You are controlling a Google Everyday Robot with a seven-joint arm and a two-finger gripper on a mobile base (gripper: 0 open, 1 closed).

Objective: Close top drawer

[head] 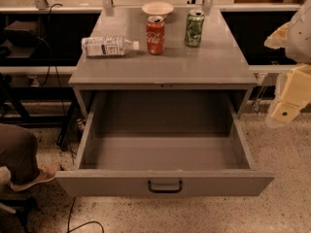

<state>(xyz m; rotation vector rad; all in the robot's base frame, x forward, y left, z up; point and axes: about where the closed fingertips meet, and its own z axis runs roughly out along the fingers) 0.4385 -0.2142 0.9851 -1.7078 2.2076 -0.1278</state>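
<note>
The top drawer point(164, 182) of the grey cabinet is pulled far out toward me. Its inside shows bare grey metal. A small black loop handle point(164, 186) sits at the centre of its flat front. The two lower drawers are hidden under it. My gripper point(287, 109) is at the right edge of the view, beside the cabinet's right side. It is level with the drawer's back part and apart from it, well away from the handle.
On the cabinet top point(165, 67) lie a plastic water bottle point(108, 46) on its side, a red cola can point(155, 34), a green can point(194, 28) and a white bowl point(157, 8). A person's leg and shoe point(34, 176) are at the left, cables point(77, 220) on the floor.
</note>
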